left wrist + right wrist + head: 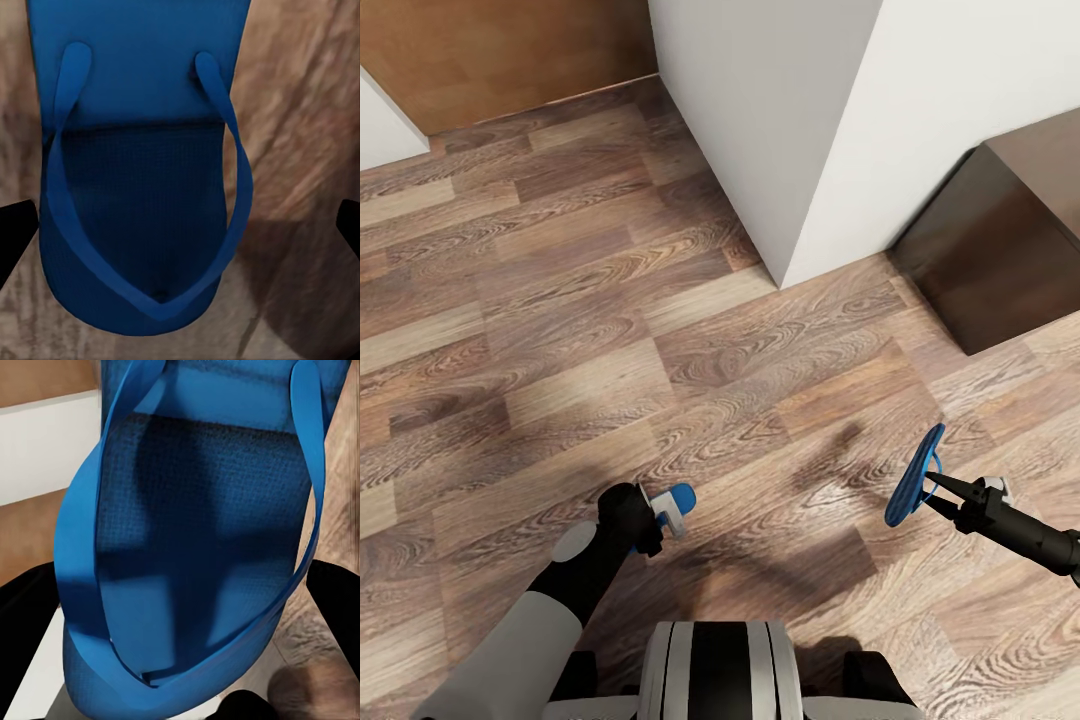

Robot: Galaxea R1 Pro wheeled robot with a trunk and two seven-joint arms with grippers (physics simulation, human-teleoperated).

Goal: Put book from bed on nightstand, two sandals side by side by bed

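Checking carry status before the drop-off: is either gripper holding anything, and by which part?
The right one carries a blue sandal; whether the left one does too cannot be told. The right gripper pinches the right-hand sandal by its strap; the left gripper is at the left-hand sandal, though whether it grips it, and where, cannot be told.

Head view: wood floor occupies most of the frame. A wall corner projects down from the upper centre. A nightstand stands at the upper right, just beside that wall. A door sits at the upper left. At lower left, the left gripper is at one sandal. At lower right, the right gripper holds the other sandal clear of the floor, tilted on edge. The two sandals are well apart.
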